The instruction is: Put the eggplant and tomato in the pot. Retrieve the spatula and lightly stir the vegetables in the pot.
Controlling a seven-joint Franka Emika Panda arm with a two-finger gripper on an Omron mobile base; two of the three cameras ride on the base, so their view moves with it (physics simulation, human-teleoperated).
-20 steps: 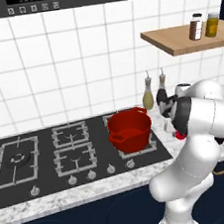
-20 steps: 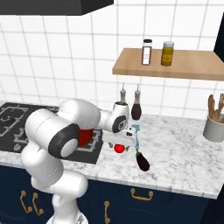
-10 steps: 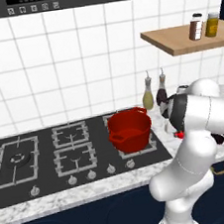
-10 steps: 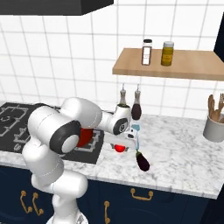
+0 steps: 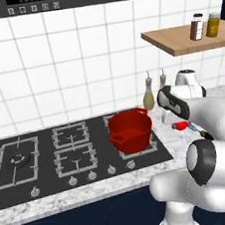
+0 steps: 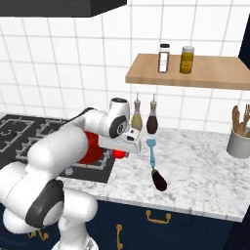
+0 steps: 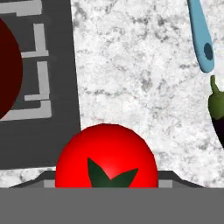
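- Raised since the earlier frame, the gripper [image 6: 122, 152] now holds the tomato [image 7: 106, 156] up above the counter [image 6: 205, 166], beside the hob's edge.
- Its jaws have narrowed from wide open and stopped at the tomato's width; the hand view shows the tomato seated between them, so the fingers appear to be gripping it.
- Judgement: the tomato grasp is made; the next move calls for a carry over to the pot [image 5: 131, 129].
- Eggplant [image 6: 158, 179] lies on the counter, near the gripper, untouched and outside the pot.
- Spatula [image 6: 152, 151] lies flat just beyond the eggplant, handle end toward the eggplant's stem.
- Pot stands on a hob burner, well apart from the spatula; it looks empty, so neither vegetable is in yet.
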